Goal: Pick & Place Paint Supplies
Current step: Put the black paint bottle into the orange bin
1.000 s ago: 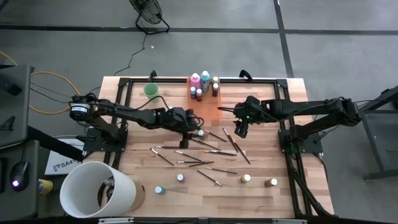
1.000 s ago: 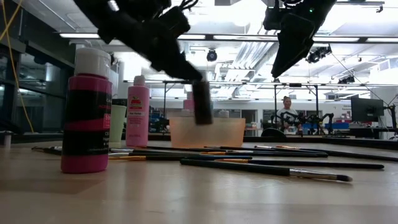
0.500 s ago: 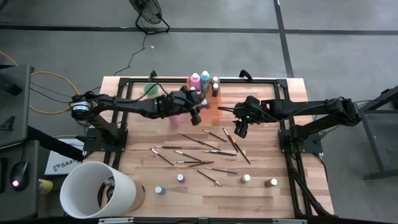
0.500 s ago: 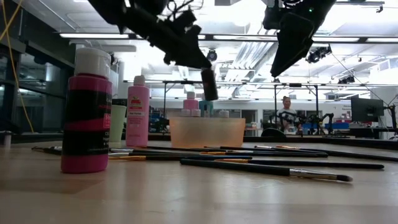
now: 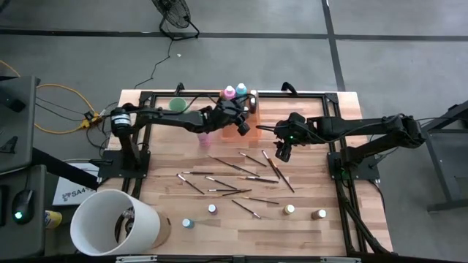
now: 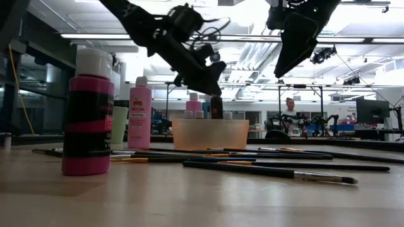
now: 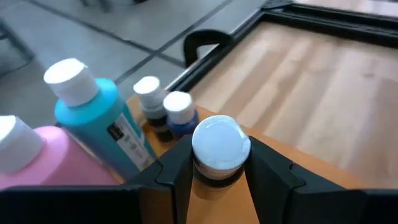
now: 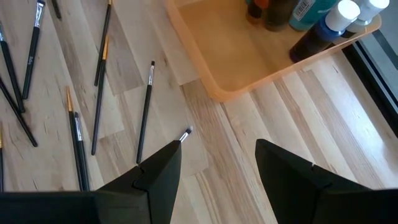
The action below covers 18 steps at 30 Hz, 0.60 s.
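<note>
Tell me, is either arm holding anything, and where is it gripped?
The left end effector pinches a tiny dark bottle just below its pale cap; the right end effector holds nothing.

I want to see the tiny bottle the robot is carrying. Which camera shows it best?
The left wrist view: the tiny bottle sits close up, pinched between the left gripper fingers, pale cap clear. The low view shows it small and dark above the orange tray. From the high view the arm mostly hides it. The right wrist view misses it.

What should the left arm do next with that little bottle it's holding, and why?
Probably lower it and let go: the left gripper grips the small bottle over the orange tray, beside the teal bottle. The right gripper waits open over the brushes.
</note>
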{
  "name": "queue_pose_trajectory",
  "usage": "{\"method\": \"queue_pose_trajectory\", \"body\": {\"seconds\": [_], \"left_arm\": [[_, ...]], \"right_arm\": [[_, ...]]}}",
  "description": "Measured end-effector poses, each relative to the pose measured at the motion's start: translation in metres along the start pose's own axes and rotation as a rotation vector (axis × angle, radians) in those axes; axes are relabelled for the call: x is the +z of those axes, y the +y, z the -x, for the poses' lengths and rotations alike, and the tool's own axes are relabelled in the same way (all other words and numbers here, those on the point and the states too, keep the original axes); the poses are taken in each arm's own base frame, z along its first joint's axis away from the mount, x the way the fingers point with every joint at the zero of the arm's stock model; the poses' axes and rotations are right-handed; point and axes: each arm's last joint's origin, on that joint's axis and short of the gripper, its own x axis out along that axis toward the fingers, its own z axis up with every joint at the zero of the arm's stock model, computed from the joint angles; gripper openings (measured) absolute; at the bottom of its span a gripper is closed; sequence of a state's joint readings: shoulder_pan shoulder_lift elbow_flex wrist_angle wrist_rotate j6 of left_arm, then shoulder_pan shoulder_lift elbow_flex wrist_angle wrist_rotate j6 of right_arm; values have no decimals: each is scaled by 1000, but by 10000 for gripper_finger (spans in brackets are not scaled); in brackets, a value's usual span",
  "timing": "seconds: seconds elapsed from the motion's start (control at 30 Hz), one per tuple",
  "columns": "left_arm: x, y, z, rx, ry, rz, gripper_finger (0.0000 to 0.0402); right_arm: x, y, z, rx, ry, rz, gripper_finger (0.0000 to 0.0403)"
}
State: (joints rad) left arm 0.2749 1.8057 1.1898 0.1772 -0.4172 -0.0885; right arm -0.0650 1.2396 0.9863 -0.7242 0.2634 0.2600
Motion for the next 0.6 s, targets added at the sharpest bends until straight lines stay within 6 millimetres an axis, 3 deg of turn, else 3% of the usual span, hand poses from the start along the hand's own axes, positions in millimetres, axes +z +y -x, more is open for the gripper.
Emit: {"method": "queue_pose_trajectory", "body": {"seconds": [0.33, 0.6], "left_arm": [[-15, -4, -18, 113, 55, 65, 124], [-18, -4, -22, 134, 48, 70, 124]], "right_arm": [[1, 0, 0, 2, -6, -3, 201], [1, 0, 0, 3, -10, -3, 201]]}}
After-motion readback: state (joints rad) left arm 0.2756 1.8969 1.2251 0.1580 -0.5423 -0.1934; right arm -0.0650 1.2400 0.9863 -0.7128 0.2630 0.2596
